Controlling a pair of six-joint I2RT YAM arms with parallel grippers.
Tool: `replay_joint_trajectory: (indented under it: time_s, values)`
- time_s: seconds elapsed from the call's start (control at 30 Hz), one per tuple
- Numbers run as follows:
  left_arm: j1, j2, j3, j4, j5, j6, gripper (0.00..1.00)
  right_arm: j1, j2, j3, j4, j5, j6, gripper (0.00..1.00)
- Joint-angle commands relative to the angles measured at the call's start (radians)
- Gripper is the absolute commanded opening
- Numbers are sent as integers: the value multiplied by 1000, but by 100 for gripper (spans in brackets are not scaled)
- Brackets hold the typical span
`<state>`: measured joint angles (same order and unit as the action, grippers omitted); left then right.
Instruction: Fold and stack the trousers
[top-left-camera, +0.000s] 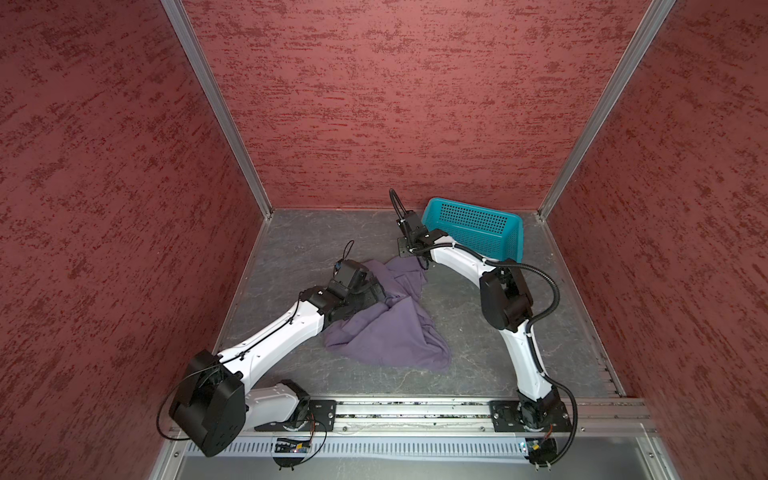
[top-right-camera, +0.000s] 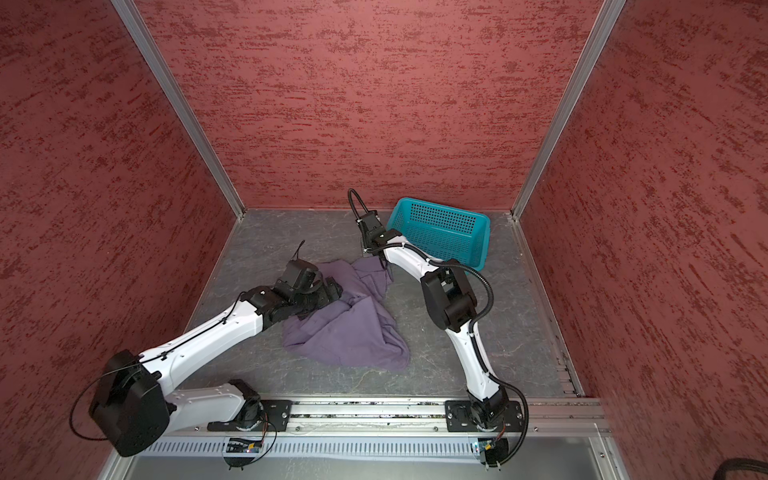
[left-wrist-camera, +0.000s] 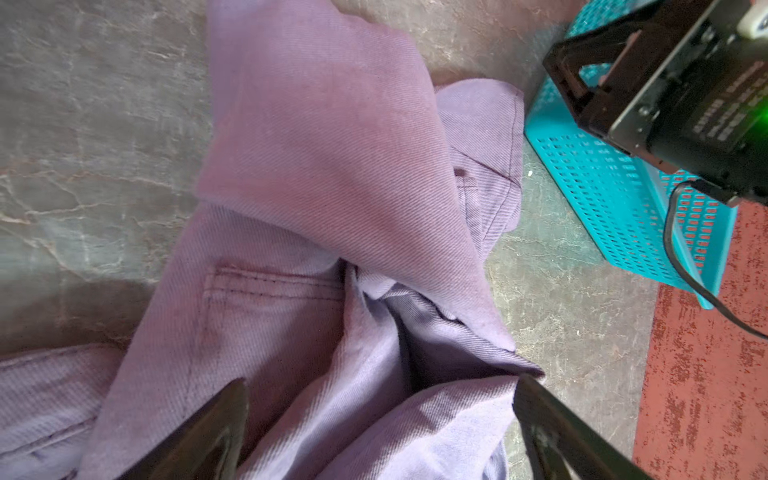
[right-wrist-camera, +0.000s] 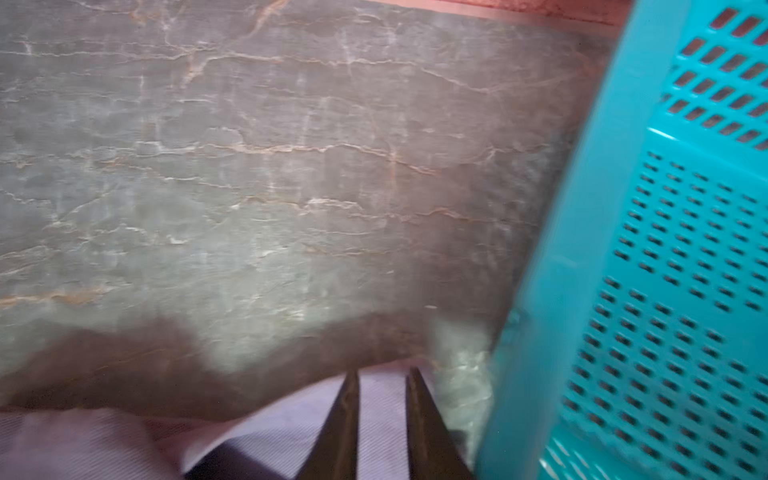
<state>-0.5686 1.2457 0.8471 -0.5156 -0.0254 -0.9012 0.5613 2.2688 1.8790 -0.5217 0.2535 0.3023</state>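
— Lavender-grey soft cloth trousers (top-left-camera: 390, 328) lie crumpled just beside the teal perforated plastic basket (top-left-camera: 473, 230). Grippers?
— The left gripper (left-wrist-camera: 380, 384) hangs wide over them, the right gripper (right-wrist-camera: 382, 374) barely parted. Better pinch an edge and spread them flat.

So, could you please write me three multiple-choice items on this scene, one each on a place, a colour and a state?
1. Where is the teal basket on the table?
A. At the far right, by the back wall
B. At the near left edge
C. Between the two arm bases

2. What colour are the trousers?
A. Dark green
B. Muted purple
C. White

3. How does the left gripper stand?
A. Shut on a trouser leg
B. Shut on the basket rim
C. Open, over the trousers

Answers:
1 A: both top views show the basket in the far right corner.
2 B: the cloth is lavender-purple in every view.
3 C: the left wrist view shows its fingers set wide apart, with cloth lying loose below them.
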Motion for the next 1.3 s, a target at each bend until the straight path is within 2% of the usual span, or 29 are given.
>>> replay_joint_trajectory:
  time_s: [0.0, 0.17, 0.37, 0.5, 0.63, 0.73, 0.83, 0.93, 1.07, 1.13, 1.27]
  values:
    - [13, 28, 19, -15, 3, 0, 100, -64, -105, -103, 9, 46, 19, 23]
    - [14, 73, 58, -5, 26, 10, 100, -93, -209, -231, 58, 44, 17, 25]
    - [12, 76, 77, -6, 41, 15, 100, -130, -245, -262, 29, 77, 19, 27]
    - [14, 29, 64, -40, 23, 29, 100, -202, -288, -324, 47, 6, 56, 27]
    - [41, -39, 49, -85, 17, 53, 100, -214, -364, -403, 77, -24, 82, 27]
    - [85, -94, 36, -116, 27, 72, 100, -206, -432, -465, 117, -168, 111, 31]
    - [124, -157, 8, -155, 16, 76, 100, -160, -494, -524, 180, -273, 125, 35]
    - [146, -244, -47, -203, -15, 66, 100, -70, -531, -553, 191, -347, 128, 49]
    - [219, -353, -110, -231, 50, 73, 100, 44, -576, -634, 264, -467, 171, 69]
    - [241, -378, -129, -242, 57, 76, 100, 100, -575, -660, 295, -480, 185, 76]
    - [251, -375, -193, -165, 137, 55, 100, 191, -475, -643, 318, -492, 199, 78]
